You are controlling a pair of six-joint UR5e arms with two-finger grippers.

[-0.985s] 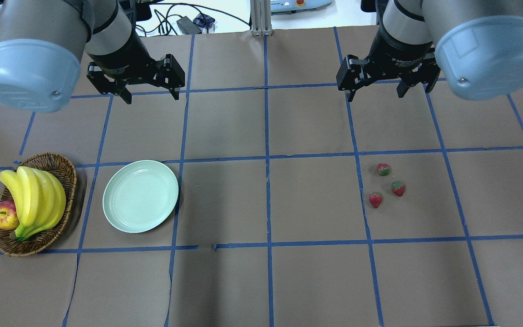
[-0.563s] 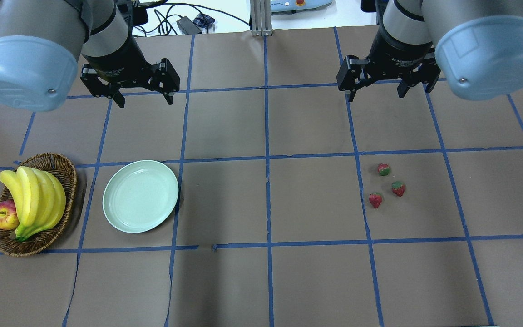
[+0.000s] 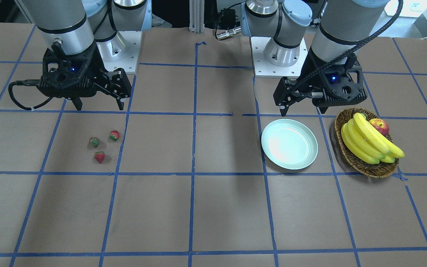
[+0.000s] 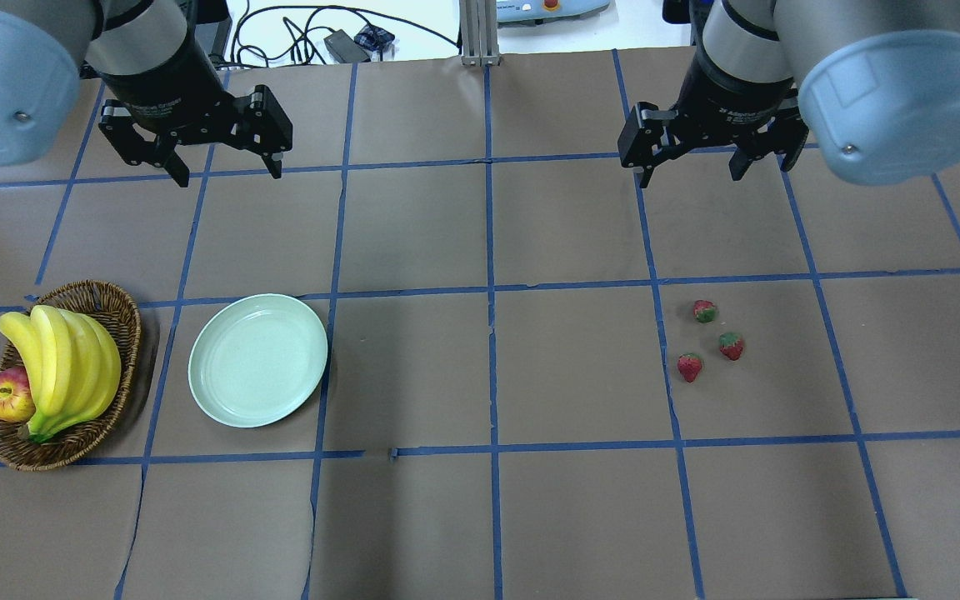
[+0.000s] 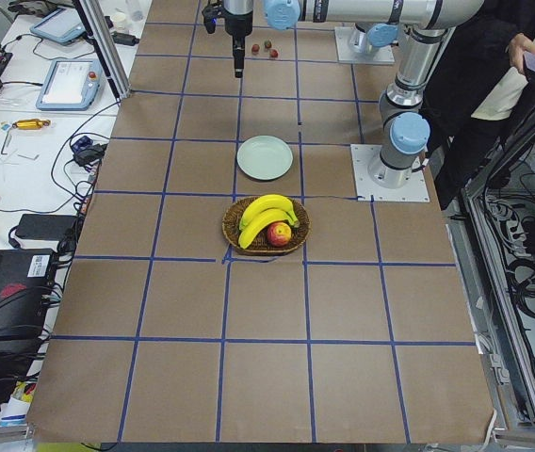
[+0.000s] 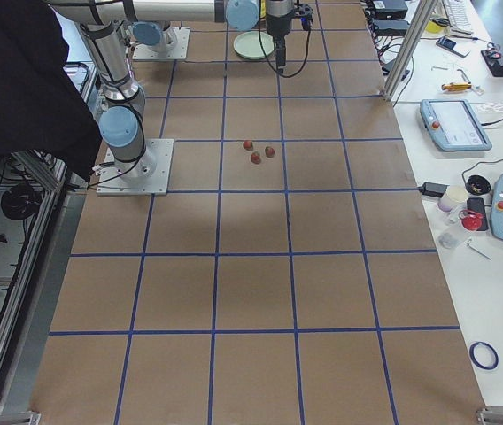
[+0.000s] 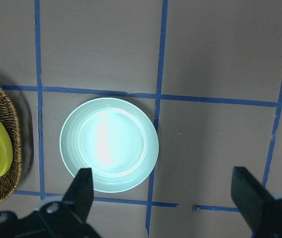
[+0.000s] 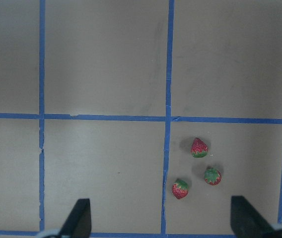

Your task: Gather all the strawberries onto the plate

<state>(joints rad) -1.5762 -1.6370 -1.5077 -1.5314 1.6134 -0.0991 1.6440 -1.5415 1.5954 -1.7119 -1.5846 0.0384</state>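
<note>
Three small red strawberries (image 4: 704, 311) (image 4: 731, 345) (image 4: 689, 367) lie close together on the brown table, right of centre. They also show in the right wrist view (image 8: 198, 147) and the front view (image 3: 99, 157). The empty mint-white plate (image 4: 257, 360) sits left of centre, and shows in the left wrist view (image 7: 109, 144) and the front view (image 3: 289, 144). My left gripper (image 4: 230, 175) is open and empty, above the table behind the plate. My right gripper (image 4: 691, 177) is open and empty, above the table behind the strawberries.
A brown wicker basket (image 4: 101, 289) with bananas (image 4: 63, 358) and a red-yellow apple (image 4: 7, 394) stands just left of the plate. Blue tape lines grid the table. Cables lie beyond the far edge.
My left arm has swung leftward and slightly up in the overhead view, its gripper still open. The right arm, the plate and the strawberries have not moved.
</note>
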